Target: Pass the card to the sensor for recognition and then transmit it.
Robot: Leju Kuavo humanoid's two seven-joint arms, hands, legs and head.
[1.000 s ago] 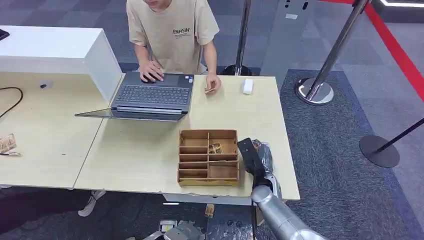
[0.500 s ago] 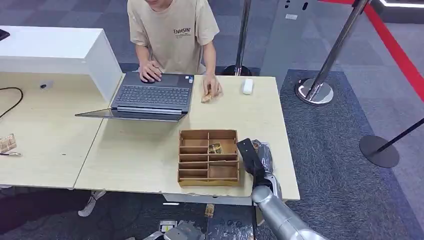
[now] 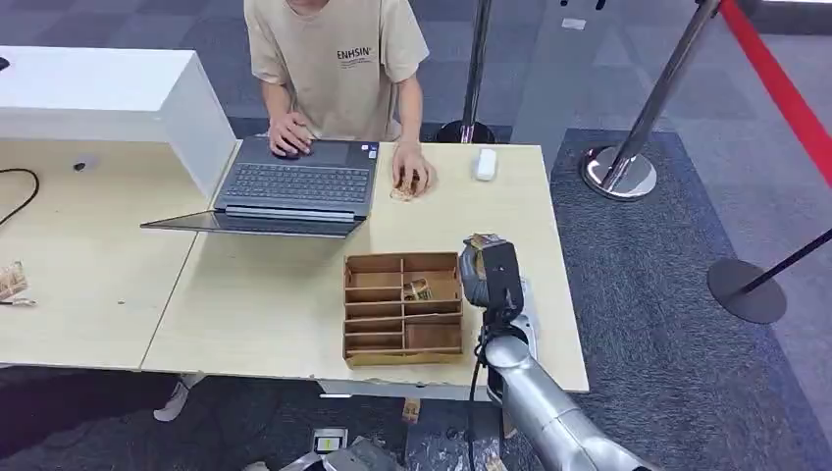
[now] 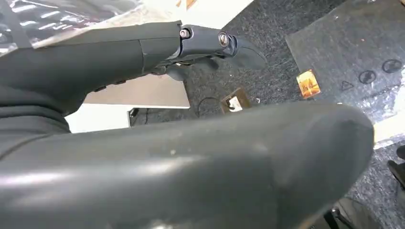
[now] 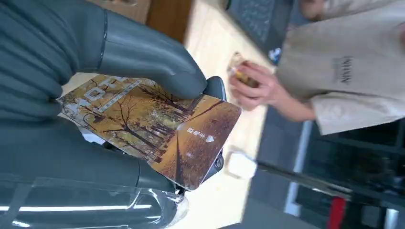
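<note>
While the card sits pinched flat between the right hand's thumb and fingers, above the table's near right part beside the wooden tray, much of it overhangs the grip — it could slide or twist out. The white sensor lies near the far edge, close to a person's hand — a reach could meet it. Left hand's fingers: cannot tell.
</note>
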